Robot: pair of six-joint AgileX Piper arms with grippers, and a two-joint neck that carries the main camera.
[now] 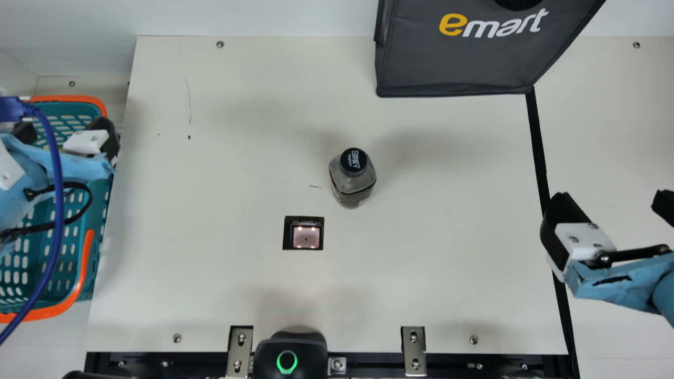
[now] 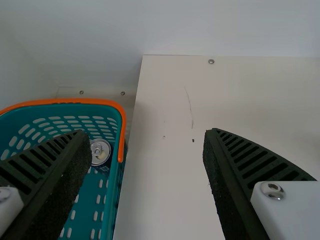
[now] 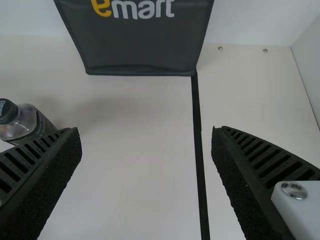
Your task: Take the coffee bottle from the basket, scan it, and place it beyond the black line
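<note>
The coffee bottle (image 1: 352,181), dark with a black cap, stands upright near the middle of the table in the main view; the right wrist view has the bottle (image 3: 22,122) partly behind a finger. My left gripper (image 1: 66,134) is over the teal basket (image 1: 100,221); its fingers stand wide apart in its wrist view (image 2: 145,150). My right gripper (image 1: 613,202), at the right over the black line (image 1: 537,147), is open, with nothing between its fingers in the right wrist view (image 3: 146,150). The scanner window (image 1: 306,235) lies in the table, left of and nearer than the bottle.
A dark bag (image 1: 453,58) stands at the back right, by the black line's far end. A can (image 2: 100,151) lies in the basket. At the front edge are a black device (image 1: 289,355) with a green ring and metal brackets (image 1: 413,350).
</note>
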